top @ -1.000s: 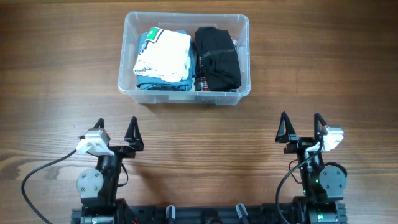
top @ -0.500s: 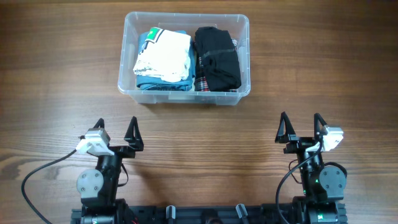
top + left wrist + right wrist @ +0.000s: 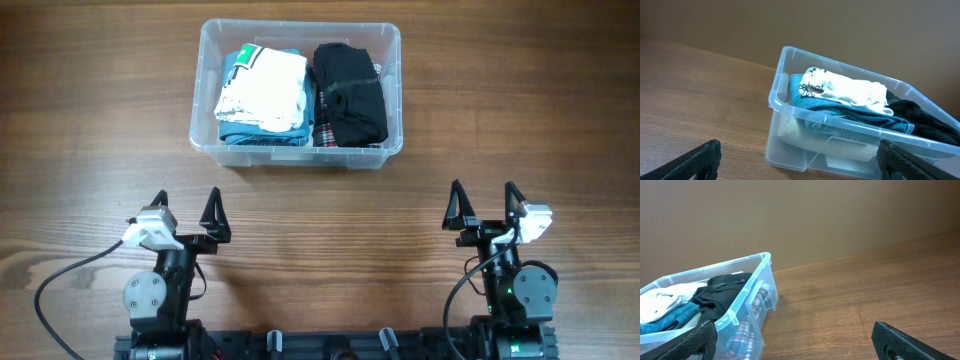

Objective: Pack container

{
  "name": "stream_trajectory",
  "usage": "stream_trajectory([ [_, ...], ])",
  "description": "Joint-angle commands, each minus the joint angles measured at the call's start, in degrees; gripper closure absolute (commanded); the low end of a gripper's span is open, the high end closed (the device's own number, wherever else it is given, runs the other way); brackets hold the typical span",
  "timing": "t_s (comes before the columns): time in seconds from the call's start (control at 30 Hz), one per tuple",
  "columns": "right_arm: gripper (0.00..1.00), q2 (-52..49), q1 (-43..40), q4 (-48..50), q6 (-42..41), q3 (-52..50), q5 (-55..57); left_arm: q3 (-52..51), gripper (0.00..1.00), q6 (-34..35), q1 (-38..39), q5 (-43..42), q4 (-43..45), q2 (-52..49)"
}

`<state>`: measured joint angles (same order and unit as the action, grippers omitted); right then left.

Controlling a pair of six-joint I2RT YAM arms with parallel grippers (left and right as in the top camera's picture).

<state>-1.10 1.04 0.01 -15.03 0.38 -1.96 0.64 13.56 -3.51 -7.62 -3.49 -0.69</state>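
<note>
Ahead of the jaws, the container (image 3: 300, 155) is lying crosswise on the desk (image 3: 320, 220), nearer my left jaws than my right jaws; I am seeing both wide open, empty.

Overhead cam straight down; wrist cams low, fwd, both see container (image 3: 296, 156).

Wood-grain table (image 3: 90, 120) fills the overhead frame, grain running left to right; wrist views show a plain brown wall (image 3: 790, 215) across the upper half, meeting the tabletop; light soft, even.
</note>
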Motion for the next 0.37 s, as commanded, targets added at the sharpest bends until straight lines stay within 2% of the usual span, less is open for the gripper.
stream_trajectory([
  [0.0,0.0,0.31,0.24,0.11,1.11,-0.09,-1.14,-0.31,0.0,-1.16,-0.48,-0.66,-0.2,0.52],
  [0.33,0.0,0.31,0.24,0.11,1.11,-0.09,-1.14,-0.31,0.0,-1.16,-0.48,-0.68,-0.2,0.52],
])
